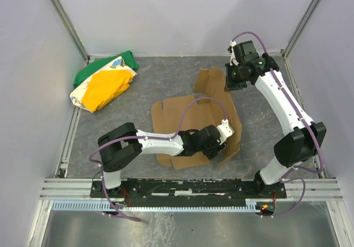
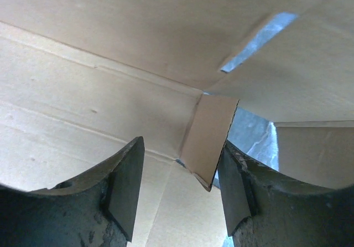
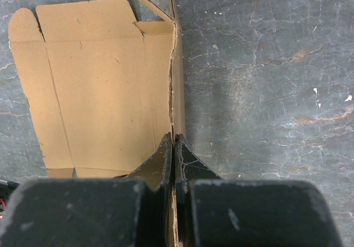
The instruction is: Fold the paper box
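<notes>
Two grippers working | right gripper (image 3: 173,142) pinched tight on the raised side wall (image 3: 178,92) of the plain brown corrugated cardboard paper box (image 1: 166,117), mid-frame overhead | left gripper (image 2: 180,146) jaws apart, straddling a small upright corner flap (image 2: 211,133), unclamped | risk: an off-centre squeeze lets the flap slip or buckle; an overpulled wall may tear

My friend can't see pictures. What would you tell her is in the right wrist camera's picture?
The robot's right hand is pinched shut on the raised edge of a flap of the paper box, seen from just behind the hand. The rest of the brown cardboard lies open and flat to the left on a grey, marbled table.
</notes>
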Tool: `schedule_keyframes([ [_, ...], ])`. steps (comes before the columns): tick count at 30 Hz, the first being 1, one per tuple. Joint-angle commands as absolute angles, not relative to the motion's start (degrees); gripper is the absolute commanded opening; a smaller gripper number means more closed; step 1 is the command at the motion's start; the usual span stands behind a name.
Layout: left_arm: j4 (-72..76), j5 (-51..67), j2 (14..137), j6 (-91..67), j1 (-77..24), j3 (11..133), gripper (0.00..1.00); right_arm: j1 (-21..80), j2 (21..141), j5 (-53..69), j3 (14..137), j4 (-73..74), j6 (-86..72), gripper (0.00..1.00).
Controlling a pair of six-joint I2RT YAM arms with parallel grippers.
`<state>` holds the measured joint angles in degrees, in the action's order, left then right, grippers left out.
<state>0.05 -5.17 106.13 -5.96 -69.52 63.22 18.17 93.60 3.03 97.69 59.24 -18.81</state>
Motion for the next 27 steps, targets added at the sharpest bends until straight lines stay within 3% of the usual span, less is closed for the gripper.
schedule_keyframes([
  [1, 0.0, -8.24, 103.8, -6.54, -67.84, 64.42, 0.6, 17.94, 92.89, 3.4, 98.96, 59.76, -18.98, 0.02],
  [20, -3.18, -4.09, 110.19, -9.68, -64.08, 66.99, 0.55, 17.91, 93.25, 3.38, 99.14, 60.46, -19.04, 0.02],
  [27, -5.27, -6.64, 104.72, -11.14, -62.98, 66.22, 0.56, 17.91, 93.24, 3.89, 98.51, 60.48, -19.16, 0.02],
])
